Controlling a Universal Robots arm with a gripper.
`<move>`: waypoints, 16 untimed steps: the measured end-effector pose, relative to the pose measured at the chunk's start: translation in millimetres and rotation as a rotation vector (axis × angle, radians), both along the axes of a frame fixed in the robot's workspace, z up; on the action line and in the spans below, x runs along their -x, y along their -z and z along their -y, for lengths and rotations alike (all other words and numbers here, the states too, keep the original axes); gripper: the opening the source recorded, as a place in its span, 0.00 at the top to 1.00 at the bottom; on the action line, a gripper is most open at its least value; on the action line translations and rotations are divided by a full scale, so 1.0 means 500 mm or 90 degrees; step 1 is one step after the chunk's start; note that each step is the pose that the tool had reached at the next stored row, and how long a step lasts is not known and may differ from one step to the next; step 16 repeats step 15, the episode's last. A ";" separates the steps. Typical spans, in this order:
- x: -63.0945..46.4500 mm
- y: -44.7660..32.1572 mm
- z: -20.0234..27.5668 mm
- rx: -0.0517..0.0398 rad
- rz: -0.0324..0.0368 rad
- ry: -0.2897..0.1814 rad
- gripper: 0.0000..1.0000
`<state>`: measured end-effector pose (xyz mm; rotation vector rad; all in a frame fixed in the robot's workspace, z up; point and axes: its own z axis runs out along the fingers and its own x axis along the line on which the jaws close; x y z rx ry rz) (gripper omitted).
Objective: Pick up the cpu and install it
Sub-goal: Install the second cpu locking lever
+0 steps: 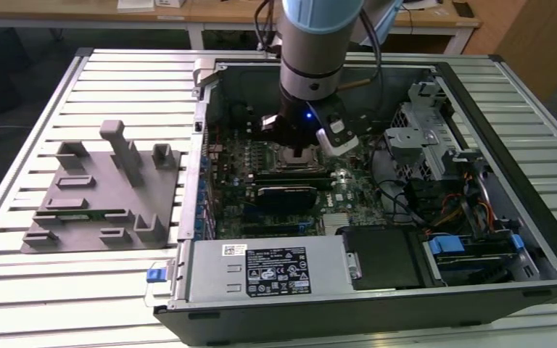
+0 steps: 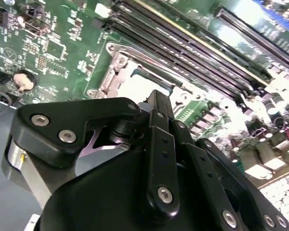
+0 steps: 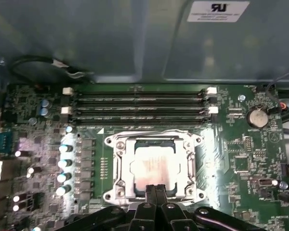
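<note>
- In the exterior view we see the arm reaching down into the open computer case (image 1: 510, 217), which lies on a slatted metal table (image 1: 27, 290).
- The gripper (image 1: 303, 150) hangs directly above the motherboard socket (image 1: 293, 156), in the middle of the motherboard (image 1: 259, 210).
- In the first wrist view the cpu (image 3: 153, 166) lies flat inside the socket (image 3: 115, 168) (its pale silver top plate faces up, framed on all sides by the metal bracket).
- The gripper (image 3: 156, 190) has its two black fingers pressed together, with nothing between them; the tips sit at the near edge of the cpu. We cannot tell whether they touch it.
- In the second wrist view the gripper (image 2: 156, 98) points at the same socket (image 2: 111, 77), with the cpu (image 2: 135, 84) visible just beyond the tips.
- The memory slots (image 3: 139, 103) run just past the socket's far side.
- A grey parts fixture (image 1: 104, 196) rests on the table, at the exterior view's left of the case.
</note>
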<state>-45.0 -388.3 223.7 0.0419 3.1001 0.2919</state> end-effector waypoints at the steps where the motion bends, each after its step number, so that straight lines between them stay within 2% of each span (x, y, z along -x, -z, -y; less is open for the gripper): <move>1: -0.003 0.000 -0.0026 0.0015 0.0000 0.000 0.89; 7: -0.014 0.000 -0.0246 0.0126 0.0000 0.000 0.89; 16: -0.015 0.000 -0.0275 0.0141 0.0000 0.000 0.89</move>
